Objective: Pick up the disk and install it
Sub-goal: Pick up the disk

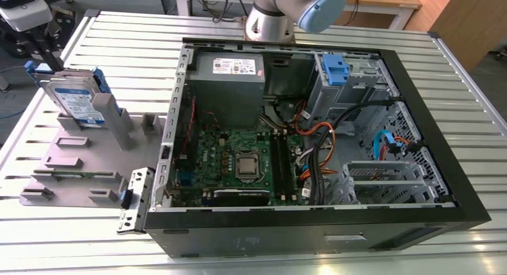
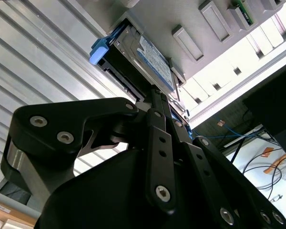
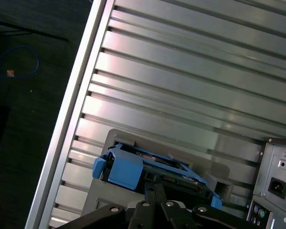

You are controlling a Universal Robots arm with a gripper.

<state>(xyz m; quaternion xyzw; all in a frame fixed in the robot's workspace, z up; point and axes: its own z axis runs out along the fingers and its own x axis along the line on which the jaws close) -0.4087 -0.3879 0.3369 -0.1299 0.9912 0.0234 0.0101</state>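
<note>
You are inspecting the task at its opening stage. The flat silver hard drive with white-and-blue label and blue plastic bracket (image 1: 75,100) is standing on edge in the grey slotted plastic holder (image 1: 56,168) on the ribbed metal table (image 1: 127,37), well apart from the open black computer case (image 1: 467,189). The black gripper (image 2: 155,95) is sitting at the drive's upper edge. Whether its jaws are clamping it, you cannot tell. Lifting and installing are both remaining.
</note>
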